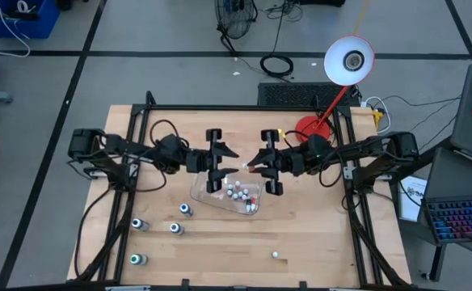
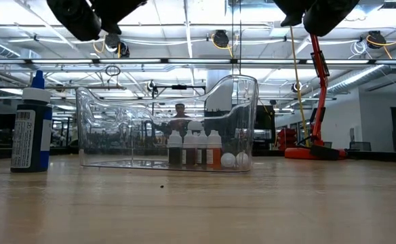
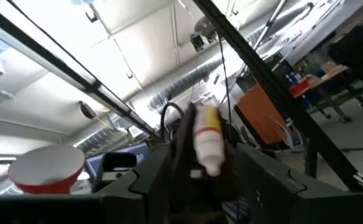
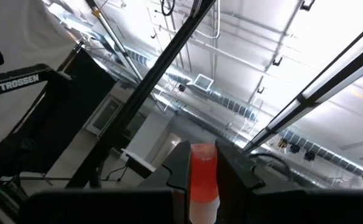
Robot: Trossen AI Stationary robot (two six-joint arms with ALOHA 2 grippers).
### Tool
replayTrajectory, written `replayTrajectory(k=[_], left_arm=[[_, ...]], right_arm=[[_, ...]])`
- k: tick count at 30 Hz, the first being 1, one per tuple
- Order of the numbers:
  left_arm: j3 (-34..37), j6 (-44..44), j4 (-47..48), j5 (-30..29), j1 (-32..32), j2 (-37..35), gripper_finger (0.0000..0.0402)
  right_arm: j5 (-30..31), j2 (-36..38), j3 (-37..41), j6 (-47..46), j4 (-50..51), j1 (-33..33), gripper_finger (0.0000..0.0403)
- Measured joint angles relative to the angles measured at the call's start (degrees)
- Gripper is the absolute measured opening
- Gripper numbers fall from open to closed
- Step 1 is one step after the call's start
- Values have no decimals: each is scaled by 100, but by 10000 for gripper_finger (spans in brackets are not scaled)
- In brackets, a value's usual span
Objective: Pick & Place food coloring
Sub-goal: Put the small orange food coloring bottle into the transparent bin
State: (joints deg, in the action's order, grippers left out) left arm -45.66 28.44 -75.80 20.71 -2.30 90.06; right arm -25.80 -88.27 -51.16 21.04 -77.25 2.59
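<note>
Low view: bare wooden table (image 2: pixel 198 203) nearest the camera, then the clear tray (image 2: pixel 167 125) standing mid-table. Inside it, at the end toward the red lamp, a tight row of small bottles (image 2: pixel 194 148) stands upright; their contents read dark to orange, and round white shapes beside them are hard to identify. A larger blue-capped bottle (image 2: pixel 30 122) stands apart from the tray on the other side. Both arms are cut off at the top edge here.

In the high view more small bottles (image 1: pixel 175 229) lie scattered on the wood on the near side of the tray, mostly off its left-arm end, with one white piece (image 1: pixel 275 255) alone toward the right arm's side.

Above the tray, the left gripper (image 3: pixel 207 140) is at a bottle with a yellow label (image 3: pixel 207 132), jaws partly apart around it. The right gripper (image 4: pixel 202 168) is closed tight on a bottle with red contents (image 4: pixel 202 177); its lower part is cut off. Tips meet over the tray's far rim.

Beyond the tray, the red lamp (image 1: pixel 333 89) stands at the table's far edge.
</note>
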Motion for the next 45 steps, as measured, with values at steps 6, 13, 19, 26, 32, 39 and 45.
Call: replayTrajectory(k=[6,13,19,26,32,39,45], left_arm=[[-232,-466,758,203,-119,8,182],[-472,-591,1278,330,-92,4,182],[-478,-582,1257,326,-94,4,182],[-478,-566,1156,371,-84,4,182],[-478,-567,1149,479,-54,4,182],[-638,-619,1402,464,-55,4,181],[-693,-648,1549,347,-55,4,154]], right_arm=[[-157,0,2,-275,79,70,37],[-304,0,4,-376,79,85,37],[-304,0,4,-352,79,85,37],[-304,0,4,-407,154,85,37],[-304,2,5,-396,240,85,37],[-304,2,7,-391,233,85,37],[-306,2,7,-396,205,87,37]])
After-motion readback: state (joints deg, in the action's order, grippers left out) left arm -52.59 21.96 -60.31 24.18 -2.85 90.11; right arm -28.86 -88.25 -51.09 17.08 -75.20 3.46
